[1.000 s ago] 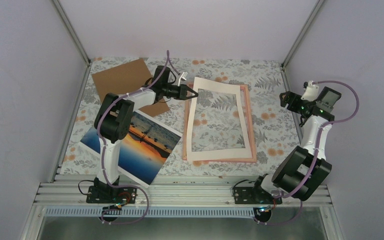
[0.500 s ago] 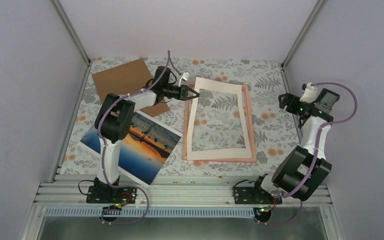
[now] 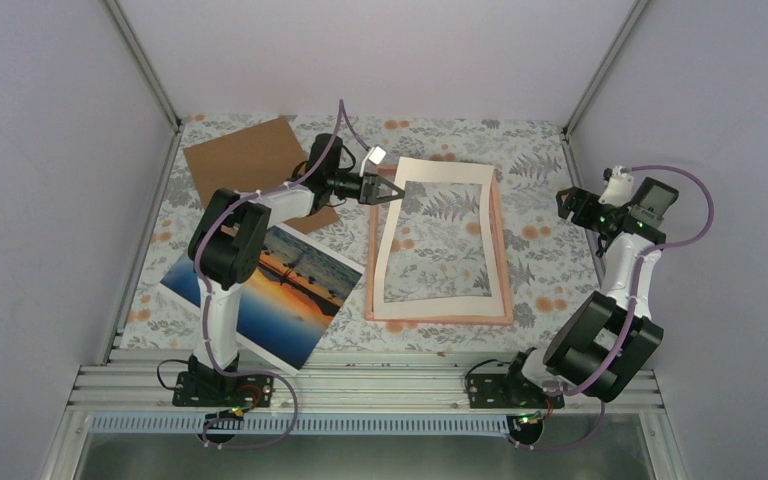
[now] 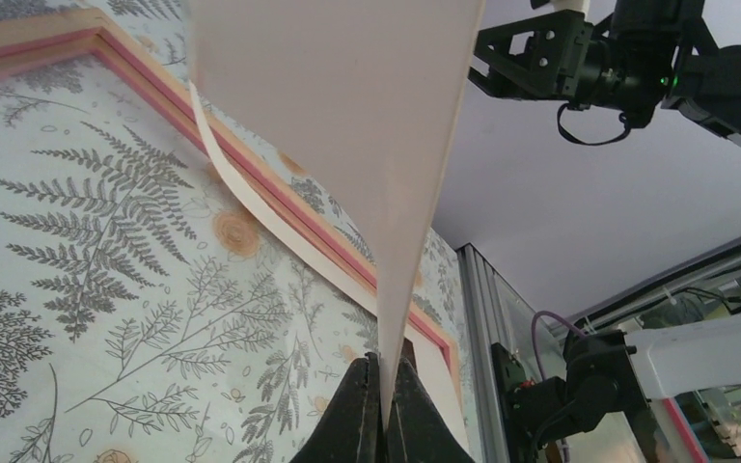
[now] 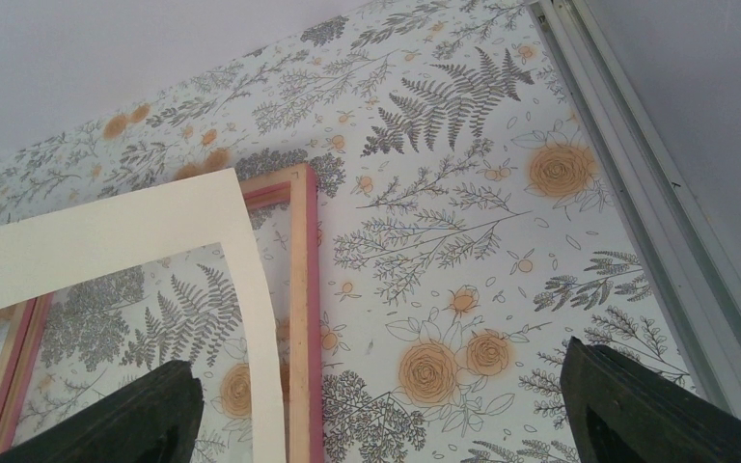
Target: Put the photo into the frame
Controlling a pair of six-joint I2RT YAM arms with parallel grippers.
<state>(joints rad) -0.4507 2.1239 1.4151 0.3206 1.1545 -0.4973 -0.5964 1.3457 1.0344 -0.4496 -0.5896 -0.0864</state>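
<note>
The photo (image 3: 275, 285), an orange sunset print, lies flat at the near left of the table, partly under the left arm. The pink frame (image 3: 501, 245) lies in the middle; it also shows in the left wrist view (image 4: 154, 82) and the right wrist view (image 5: 302, 289). A white mat board (image 3: 438, 300) rests in it, its far left corner lifted. My left gripper (image 3: 392, 191) is shut on that corner of the mat board (image 4: 347, 116). My right gripper (image 3: 572, 200) is open and empty, held above the table right of the frame.
A brown cardboard sheet (image 3: 245, 160) lies at the far left, partly under the left arm. The table has a floral cloth (image 3: 545, 250). Metal rails run along the left and right sides, and grey walls enclose the space.
My left gripper has lifted the mat board's far left corner higher and a little to the right, so the board bends up off the frame. The right gripper has shifted slightly.
</note>
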